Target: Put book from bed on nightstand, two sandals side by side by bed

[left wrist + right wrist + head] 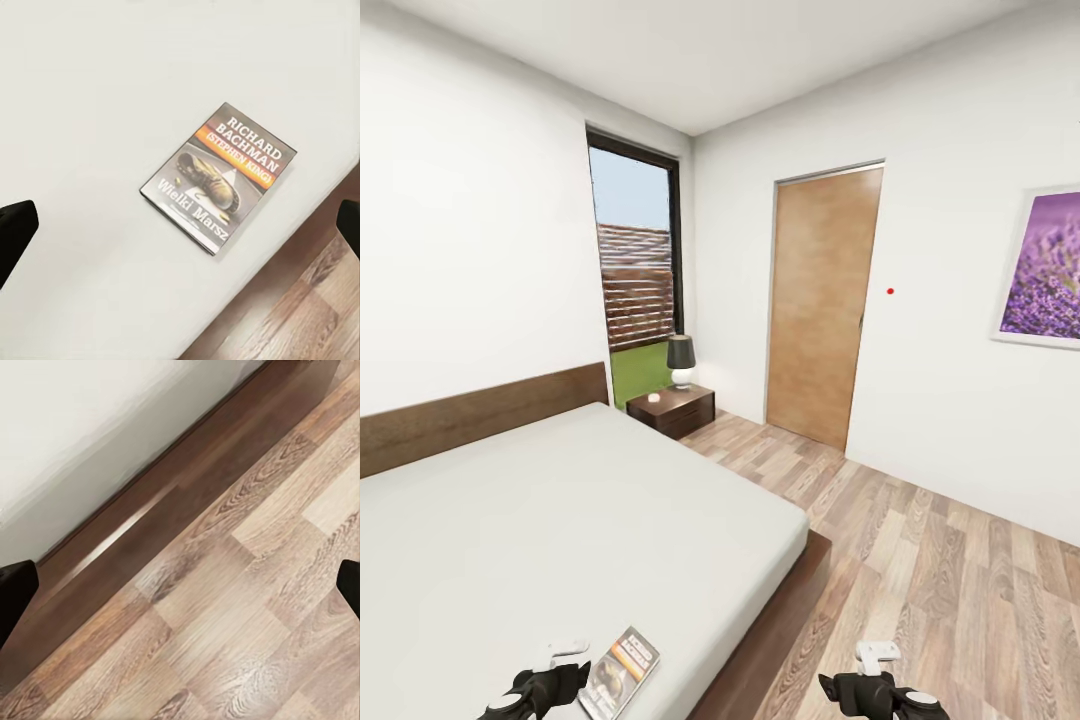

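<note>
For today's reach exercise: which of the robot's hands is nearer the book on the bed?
Left. The left hand sits just beside the book on the bed; the right hand is out over the wooden floor.

Orange-banded dark book (218, 177) on grey-white bed (560, 520); wood-grain floor (960, 580).

Bright, even daylight filled the room, and the pictures looked soft.

Light came in through the tall window (635, 275) at the far corner, and the white walls and the bed (560, 520) were pale and almost without shadow. A shiny streak of glare ran along the dark bed frame (127, 529) in the right wrist view. The straight walls and ceiling leaned outward near the edges of the head view. The wood floor (247, 615) looked a bit smeared up close. The book (219, 175) was clear enough to read its white letters. The claw tips were dark, blurry shapes at the picture sides.
</note>
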Available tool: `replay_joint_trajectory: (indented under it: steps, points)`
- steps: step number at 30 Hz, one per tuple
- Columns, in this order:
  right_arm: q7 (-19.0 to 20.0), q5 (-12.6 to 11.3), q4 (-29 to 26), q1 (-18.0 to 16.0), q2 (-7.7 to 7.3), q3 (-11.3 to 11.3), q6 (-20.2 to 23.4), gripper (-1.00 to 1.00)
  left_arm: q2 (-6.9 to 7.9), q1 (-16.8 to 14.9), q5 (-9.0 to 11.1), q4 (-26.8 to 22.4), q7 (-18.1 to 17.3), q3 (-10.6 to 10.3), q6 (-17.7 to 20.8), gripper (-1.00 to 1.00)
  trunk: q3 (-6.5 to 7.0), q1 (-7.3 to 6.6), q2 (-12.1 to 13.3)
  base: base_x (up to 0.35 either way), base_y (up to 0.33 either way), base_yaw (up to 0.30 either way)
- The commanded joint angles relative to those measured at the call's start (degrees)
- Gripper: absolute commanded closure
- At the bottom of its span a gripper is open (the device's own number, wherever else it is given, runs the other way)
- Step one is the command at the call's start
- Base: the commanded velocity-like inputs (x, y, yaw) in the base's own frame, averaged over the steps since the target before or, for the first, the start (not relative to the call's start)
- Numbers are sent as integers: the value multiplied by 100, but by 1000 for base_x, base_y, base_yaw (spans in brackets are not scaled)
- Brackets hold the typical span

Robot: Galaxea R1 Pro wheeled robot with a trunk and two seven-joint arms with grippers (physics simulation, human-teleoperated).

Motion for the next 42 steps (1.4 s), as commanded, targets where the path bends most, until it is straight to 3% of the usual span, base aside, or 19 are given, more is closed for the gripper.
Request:
replay_joint_trajectory:
  steps: [1, 42]
  points:
    - [41, 38, -9, -2, 4, -49, 19, -100, 3, -3, 60, 5, -9, -48, -20, -100, -3, 3, -4, 49, 38, 0]
    - [32, 59, -17, 0, -49, -63, 3, -100, 3, -3, 60, 5, -10, -48, -20, -100, -3, 3, -4, 7, 5, 0]
